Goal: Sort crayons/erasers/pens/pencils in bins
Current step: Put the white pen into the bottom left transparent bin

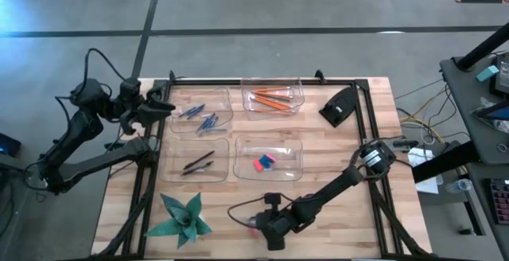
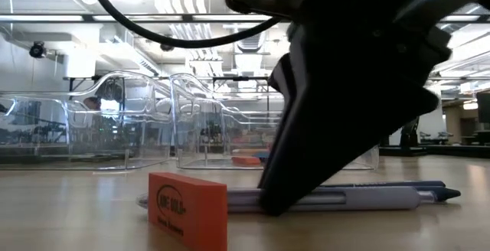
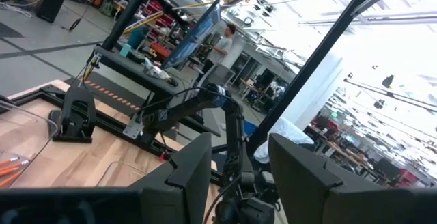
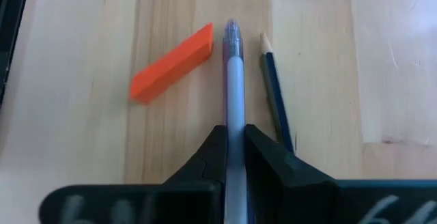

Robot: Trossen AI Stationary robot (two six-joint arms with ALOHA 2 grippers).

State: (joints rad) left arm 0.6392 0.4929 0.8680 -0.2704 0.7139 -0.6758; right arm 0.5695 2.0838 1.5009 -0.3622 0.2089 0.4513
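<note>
A: Where's the pen (image 4: 234,80)?
B: Flat on the table (image 4: 68,60), near its front edge, between an orange eraser (image 4: 172,63) and a blue pencil (image 4: 276,94). The right claw (image 4: 235,145) pinches its barrel.
A: Handling?
B: Light, stiff, probably slick; mid-barrel suits. Left claw (image 3: 239,173) waits half-open, empty, by the crayon bin (image 1: 200,118).

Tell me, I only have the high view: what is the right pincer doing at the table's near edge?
Observer: The right pincer is closed on a pale pen.
Operator: Anything beside it?
Observer: An orange eraser lies on one side and a dark blue pencil on the other, both loose.
Operator: Is the pen lifted?
Observer: No. The low view shows it lying flat on the table.
</note>
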